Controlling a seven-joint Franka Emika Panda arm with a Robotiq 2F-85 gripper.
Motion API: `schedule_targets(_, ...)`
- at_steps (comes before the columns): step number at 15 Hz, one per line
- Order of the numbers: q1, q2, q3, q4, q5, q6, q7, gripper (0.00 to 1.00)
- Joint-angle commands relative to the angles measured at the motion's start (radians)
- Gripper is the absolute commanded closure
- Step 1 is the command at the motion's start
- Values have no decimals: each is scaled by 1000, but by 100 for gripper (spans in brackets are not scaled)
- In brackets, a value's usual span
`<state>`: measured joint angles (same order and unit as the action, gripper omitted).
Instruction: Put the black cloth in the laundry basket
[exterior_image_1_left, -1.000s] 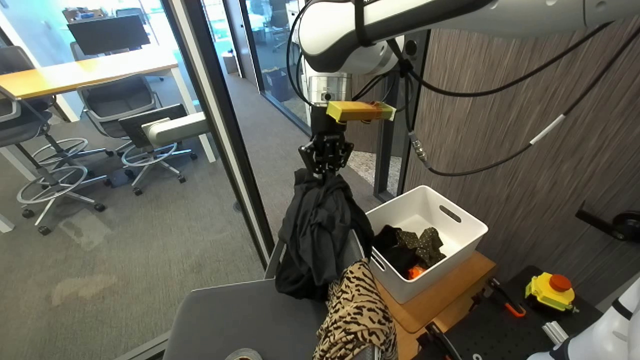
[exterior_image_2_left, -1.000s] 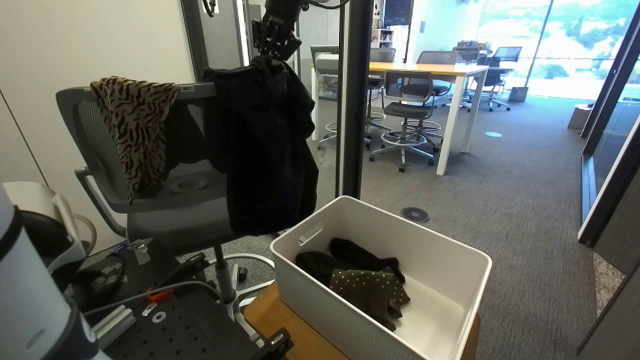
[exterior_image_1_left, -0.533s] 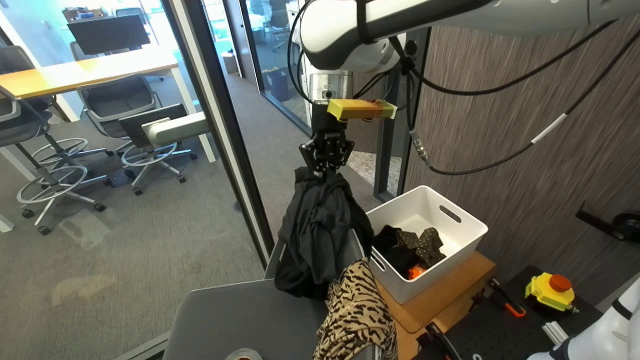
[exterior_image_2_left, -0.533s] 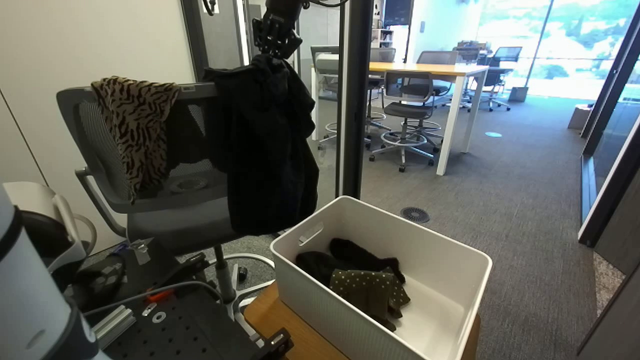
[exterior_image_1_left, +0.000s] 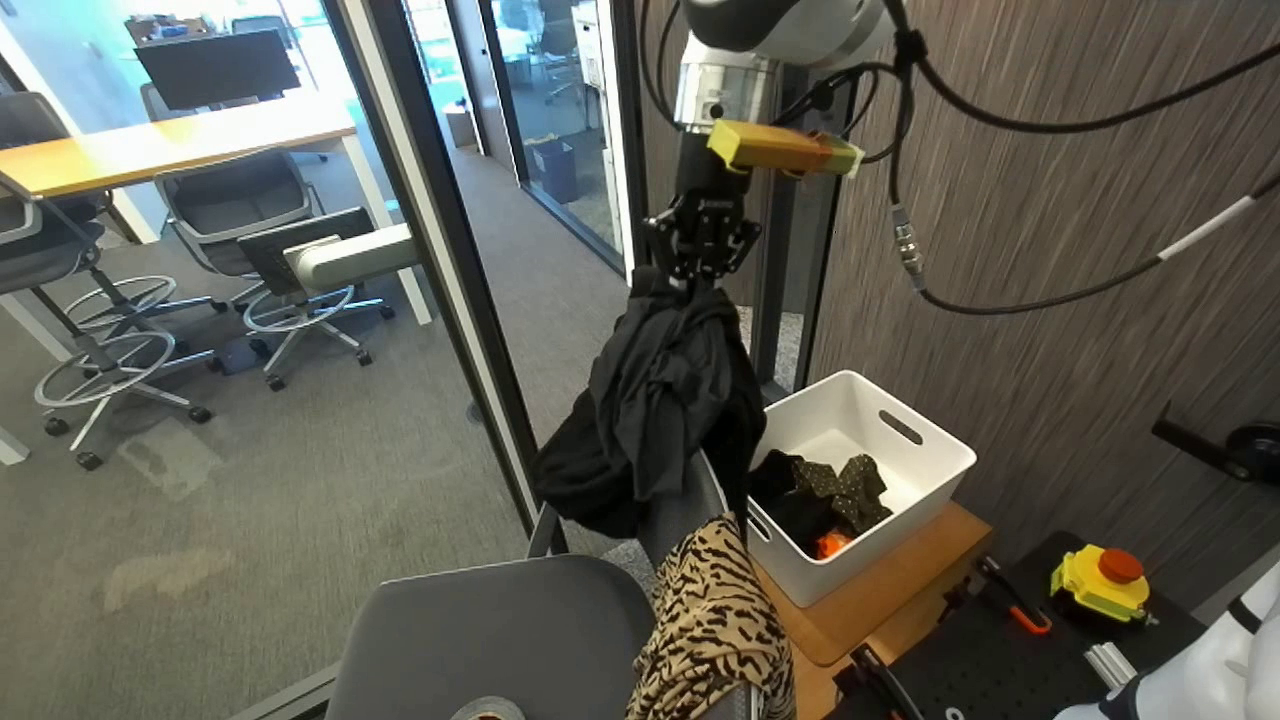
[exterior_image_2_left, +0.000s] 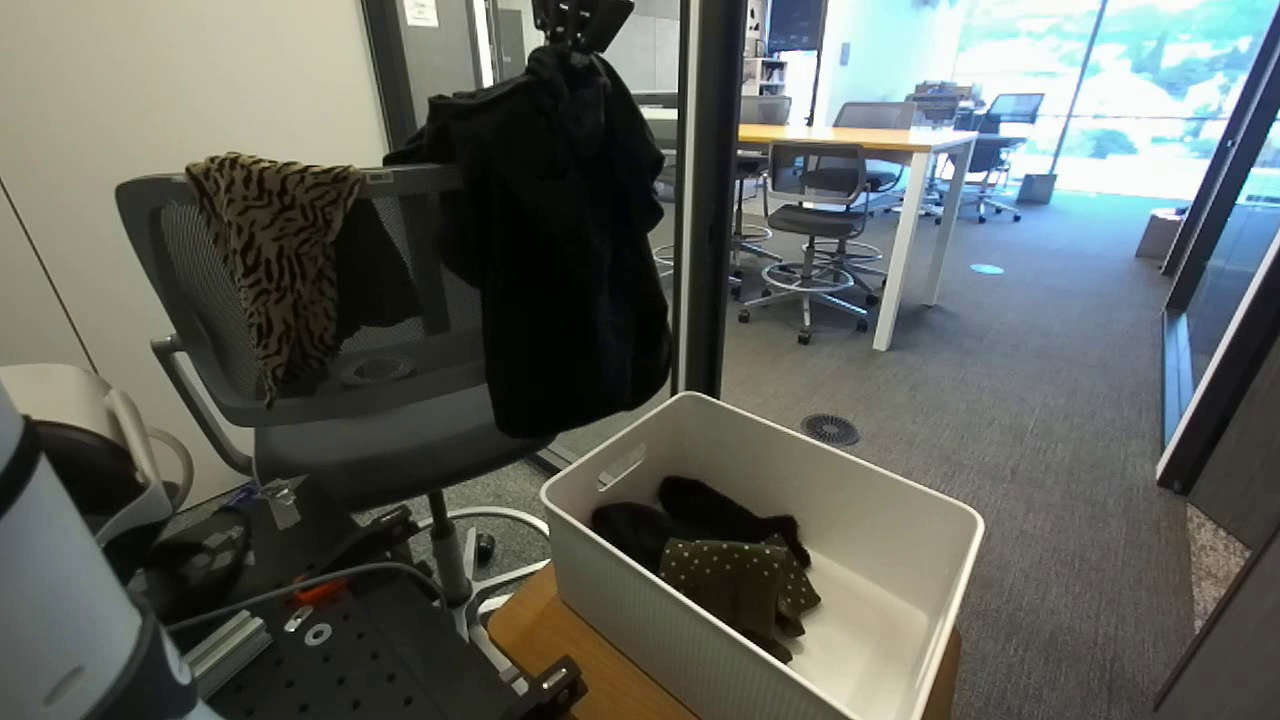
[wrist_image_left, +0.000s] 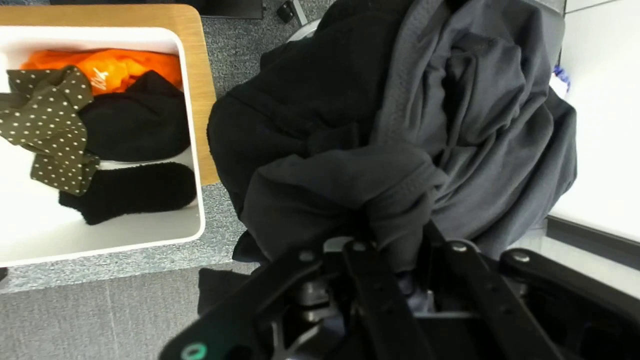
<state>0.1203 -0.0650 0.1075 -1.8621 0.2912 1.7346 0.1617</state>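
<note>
Higher than half a second ago, and closer to the laundry basket (exterior_image_1_left: 880, 540), now stands the gripper (exterior_image_1_left: 693, 281), and the black cloth (exterior_image_1_left: 668, 385) comes up with it. The jaws are clamped on a gathered part of this cloth, as the wrist view also shows. The cloth hangs outside the chair-side edge of the wooden top (exterior_image_1_left: 850, 622), which serves as counter, and its lower folds are on both sides of the back of the chair (exterior_image_1_left: 490, 630). Along that edge, and at the corner nearest the orange item (wrist_image_left: 135, 62), bare wood shows.

I judge that the lifting is not finished. If the gripper goes sideways too early, low folds may catch on the chair back; then the chair is dragged, or the fabric slips out, because only its top is held. Later, a hanging end may push the basket toward the opposite edge, or remain outside its rim.
</note>
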Motion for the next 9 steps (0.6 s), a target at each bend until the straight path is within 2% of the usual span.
schedule_targets(1, -42, -151, -30, -69, -39, -49, 69, 86)
schedule_targets(6, -109, -267, -68, -119, -134, -151, 112, 86)
schedule_targets(9, -153, -294, -74, -170, -224, -143, 140, 86)
